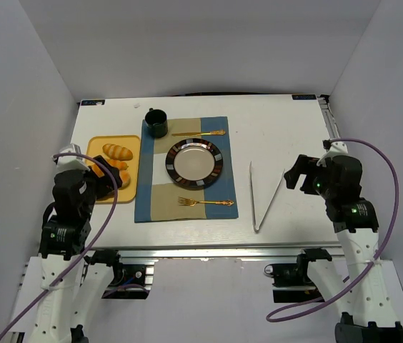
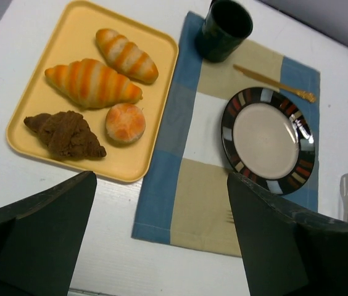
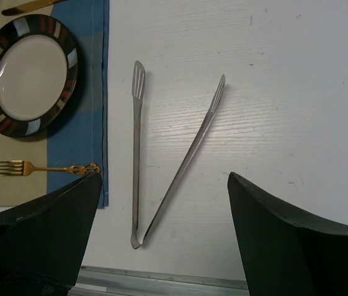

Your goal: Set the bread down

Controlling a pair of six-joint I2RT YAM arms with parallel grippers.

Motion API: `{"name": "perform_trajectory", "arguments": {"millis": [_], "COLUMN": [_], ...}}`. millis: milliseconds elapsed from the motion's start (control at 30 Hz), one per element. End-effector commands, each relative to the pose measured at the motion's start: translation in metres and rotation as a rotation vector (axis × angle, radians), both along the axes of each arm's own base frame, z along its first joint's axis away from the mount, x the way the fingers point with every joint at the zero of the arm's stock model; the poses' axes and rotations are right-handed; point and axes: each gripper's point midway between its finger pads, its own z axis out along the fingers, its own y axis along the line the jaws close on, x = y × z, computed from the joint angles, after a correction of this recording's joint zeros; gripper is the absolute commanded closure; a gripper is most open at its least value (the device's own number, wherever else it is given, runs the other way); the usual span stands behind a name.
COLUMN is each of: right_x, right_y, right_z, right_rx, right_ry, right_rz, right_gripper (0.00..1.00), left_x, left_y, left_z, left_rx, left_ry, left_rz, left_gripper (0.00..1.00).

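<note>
The bread (image 2: 125, 122) is a small round golden-orange bun. It lies on the yellow tray (image 2: 69, 37), beside two striped oval rolls and a dark brown pastry (image 2: 66, 134). My left gripper (image 2: 160, 179) hovers open and empty above the tray's near left corner; in the top view the left gripper (image 1: 108, 179) overlaps the tray's near corner. The dark-rimmed plate (image 2: 268, 139) sits bare on the placemat (image 2: 205, 203). My right gripper (image 3: 163, 176) is open and empty above the metal tongs (image 3: 137, 154).
A dark cup (image 1: 156, 121) and a gold knife (image 1: 198, 133) lie behind the plate (image 1: 194, 163). A gold fork (image 1: 205, 202) lies in front of it. The tongs (image 1: 269, 204) lie spread in a V right of the placemat. White walls enclose the table.
</note>
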Motion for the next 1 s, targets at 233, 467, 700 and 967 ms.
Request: {"name": "perform_trajectory", "arguments": {"millis": [233,467,700,967], "right_x": [0.011,0.001,-0.01,-0.012], "right_y": [0.012,0.024,0.059,0.068], "right_z": [-0.018,-0.094,-0.127,-0.142], "right_rx": [0.108,0.11,-0.023,-0.167], "right_ry": [0.131,0.3,0.386,0.454], "right_rz": [-0.028,-0.081,-0.119,-0.174], "right_gripper": [0.11,0.11,0.11,0.11], "left_x": [0.006,0.015,0.018,0.015], "left_y": [0.0,-0.01,-0.009,-0.007], "left_z": [0.0,-0.009,-0.016,-0.023], "left_rx": [0.008,-0.012,0.009,0.023], "left_ry": [0.007,0.026,0.05,0.074], "left_rz": [0.003,-0.037,-0.043,-0.042], "left_gripper": [0.02,0.02,0.02,0.02]}}
